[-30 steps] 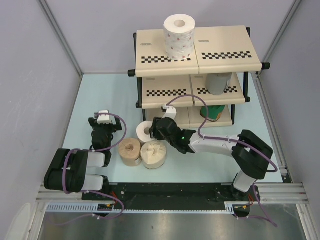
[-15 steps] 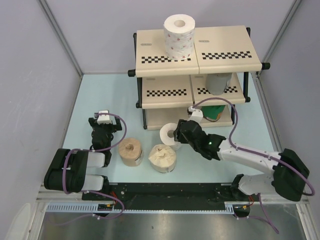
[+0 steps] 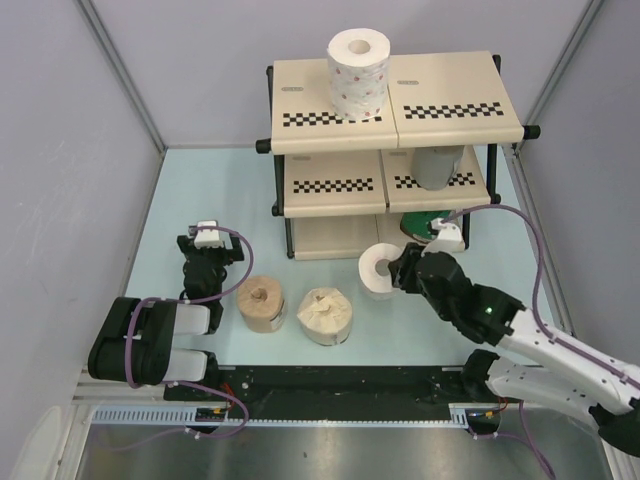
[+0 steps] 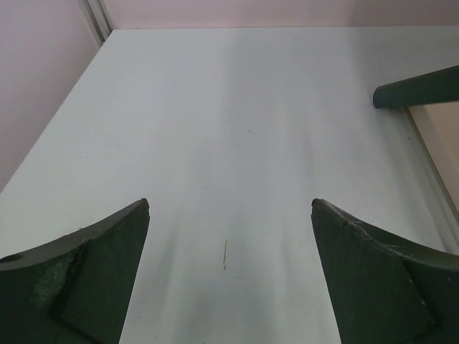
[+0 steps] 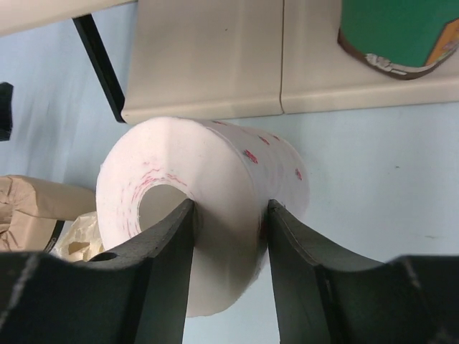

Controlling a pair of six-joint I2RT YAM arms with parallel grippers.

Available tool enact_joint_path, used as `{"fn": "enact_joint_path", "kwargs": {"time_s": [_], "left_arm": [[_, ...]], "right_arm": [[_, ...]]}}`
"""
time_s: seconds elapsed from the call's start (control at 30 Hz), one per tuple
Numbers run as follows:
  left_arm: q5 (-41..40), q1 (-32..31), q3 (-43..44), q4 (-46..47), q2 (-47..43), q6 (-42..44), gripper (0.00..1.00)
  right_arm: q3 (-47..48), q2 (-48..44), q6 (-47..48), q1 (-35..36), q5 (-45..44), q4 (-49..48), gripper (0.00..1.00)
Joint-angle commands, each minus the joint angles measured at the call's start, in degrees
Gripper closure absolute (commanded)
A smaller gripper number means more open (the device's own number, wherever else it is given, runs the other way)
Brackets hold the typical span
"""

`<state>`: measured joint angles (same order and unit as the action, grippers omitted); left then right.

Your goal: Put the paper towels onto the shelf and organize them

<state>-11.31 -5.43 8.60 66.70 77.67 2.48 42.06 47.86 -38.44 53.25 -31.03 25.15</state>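
Roll (image 3: pixel 374 282) — white, red-dotted — pinched in right gripper (image 5: pixel 226 247), hole upward.

Your left arm (image 3: pixel 150 340) sits folded low beside its base, with the left gripper (image 4: pixel 229 206) pointing forward and its jaws spread wide. Your right arm (image 3: pixel 545 345) stretches forward and leftward. The right gripper (image 5: pixel 229 208) is clamped on the wall of the white dotted roll (image 5: pixel 215 154), one finger inside its core.
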Motion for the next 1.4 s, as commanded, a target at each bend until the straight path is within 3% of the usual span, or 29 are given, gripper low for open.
{"fn": "enact_joint_path", "kwargs": {"time_s": [0.0,0.3,0.5,1.07,1.37], "left_arm": [[1.2,0.2,0.7,2.1,-0.9,-0.4,0.00],[1.2,0.2,0.7,2.1,-0.9,-0.5,0.00],[1.2,0.2,0.7,2.1,-0.9,-0.3,0.00],[1.2,0.3,0.7,2.1,-0.8,-0.4,0.00],[1.2,0.2,0.7,2.2,-0.9,-0.4,0.00]], "right_arm": [[3.7,-7.4,2.8,0.3,-3.3,4.4,0.56],[16.0,-11.7,13.0,0.8,-1.4,6.9,0.56],[24.2,-11.5,20.5,0.7,-1.9,2.5,0.55],[47.5,-3.1,36.8,0.8,-2.3,-10.1,0.53],[54.2,5.1,43.8,0.7,-8.2,-15.6,0.54]]}}
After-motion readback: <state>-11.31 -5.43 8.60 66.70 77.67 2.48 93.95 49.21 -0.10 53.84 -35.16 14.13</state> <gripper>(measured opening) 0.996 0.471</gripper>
